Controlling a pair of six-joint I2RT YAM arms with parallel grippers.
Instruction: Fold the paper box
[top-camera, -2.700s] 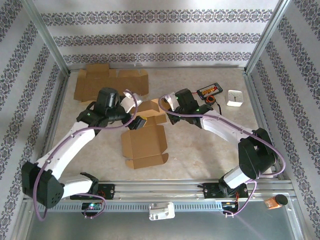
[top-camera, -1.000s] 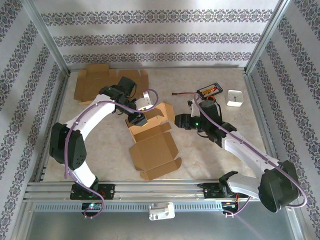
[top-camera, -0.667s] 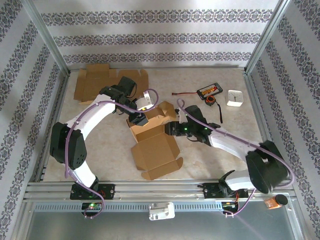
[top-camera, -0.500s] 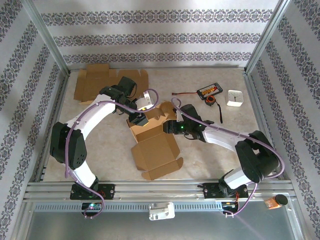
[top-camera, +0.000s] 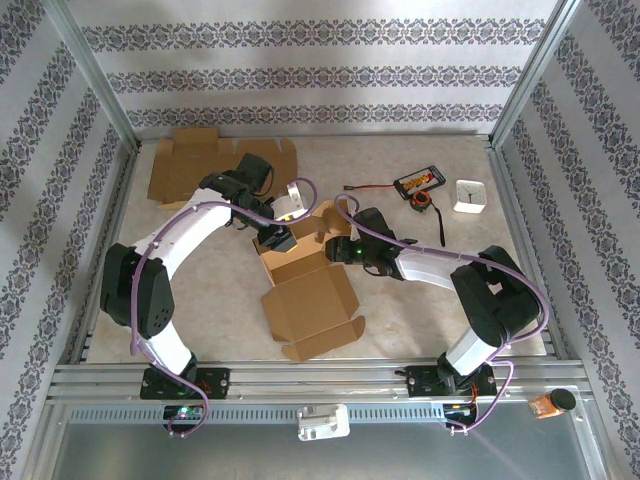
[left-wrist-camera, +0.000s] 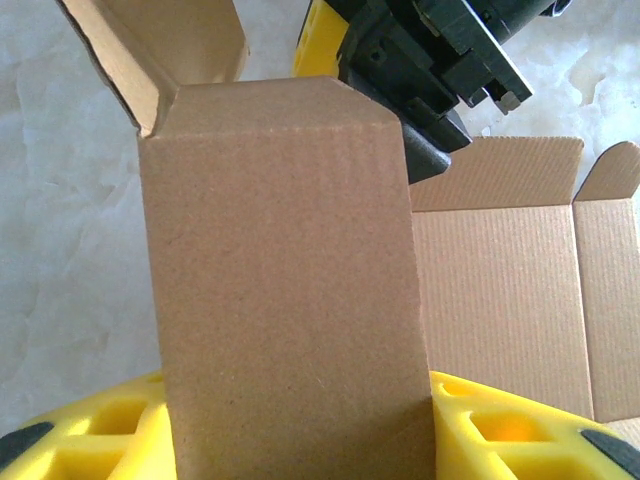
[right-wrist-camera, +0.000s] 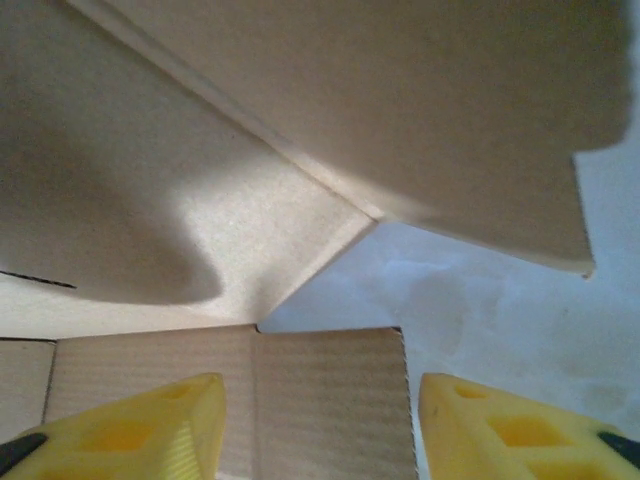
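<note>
Paper box (top-camera: 305, 285) at table centre, half formed. Left gripper (top-camera: 279, 240) at its 11 o'clock, clamped on an upright flap (left-wrist-camera: 285, 290). Right gripper (right-wrist-camera: 320, 420), jaws half open, holds nothing, apparently under a panel. Risk: pushing further could crease or tear the pinched flap.

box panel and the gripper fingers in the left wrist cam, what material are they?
Paper box: brown corrugated cardboard, matte; faint ribbing on the faces and a fluted cut edge at the upper flap. Left gripper fingers: glossy yellow, looks like moulded or printed plastic with recessed pockets; exact type unclear.
</note>
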